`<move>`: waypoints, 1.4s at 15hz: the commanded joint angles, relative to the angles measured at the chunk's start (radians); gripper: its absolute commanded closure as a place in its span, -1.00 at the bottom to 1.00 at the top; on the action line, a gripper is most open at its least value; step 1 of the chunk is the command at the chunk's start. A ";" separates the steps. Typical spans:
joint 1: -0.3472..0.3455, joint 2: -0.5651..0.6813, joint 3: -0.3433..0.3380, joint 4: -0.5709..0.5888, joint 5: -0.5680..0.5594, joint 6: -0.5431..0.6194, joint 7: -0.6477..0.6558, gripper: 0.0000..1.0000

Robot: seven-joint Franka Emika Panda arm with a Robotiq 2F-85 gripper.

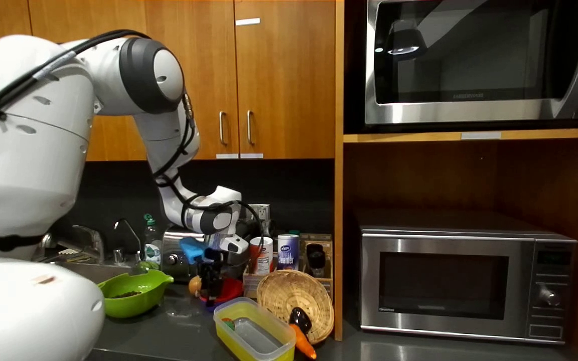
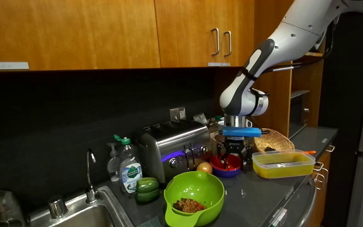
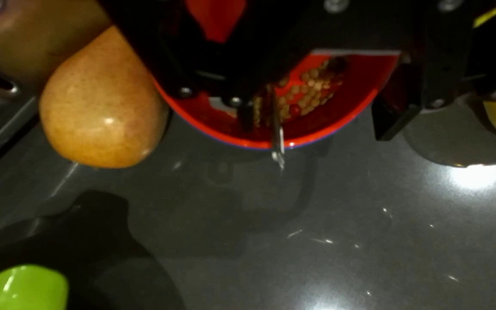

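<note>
The wrist view alone showed grains (image 3: 310, 94) in one red bowl (image 3: 362, 88), between twelve and one o'clock; the gripper (image 3: 323, 129) was spread, two fingers straddling its rim; one tan fruit (image 3: 101, 105) lay at the bowl's nine o'clock.

The dark grey counter (image 2: 250, 201) carries, at the left, a soap bottle (image 2: 131, 173) and a pepper (image 2: 147, 186) beside it, with a green bowl (image 2: 200, 186) nearer. A toaster (image 2: 181, 149) stands along the far side, an onion (image 2: 204, 168) just before it. Rightward sit a red-and-purple bowl (image 2: 227, 173), a yellow tub (image 2: 282, 170), a tilted basket (image 1: 281, 291) and a microwave (image 1: 442, 286).
</note>
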 commanded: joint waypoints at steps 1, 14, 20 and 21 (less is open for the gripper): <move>0.011 -0.005 -0.003 0.001 -0.013 0.005 0.029 0.22; 0.025 -0.117 0.042 -0.067 0.018 -0.027 0.018 0.93; 0.018 -0.178 0.061 -0.093 0.045 -0.105 0.021 0.93; 0.016 -0.185 0.061 -0.096 0.050 -0.116 0.020 0.93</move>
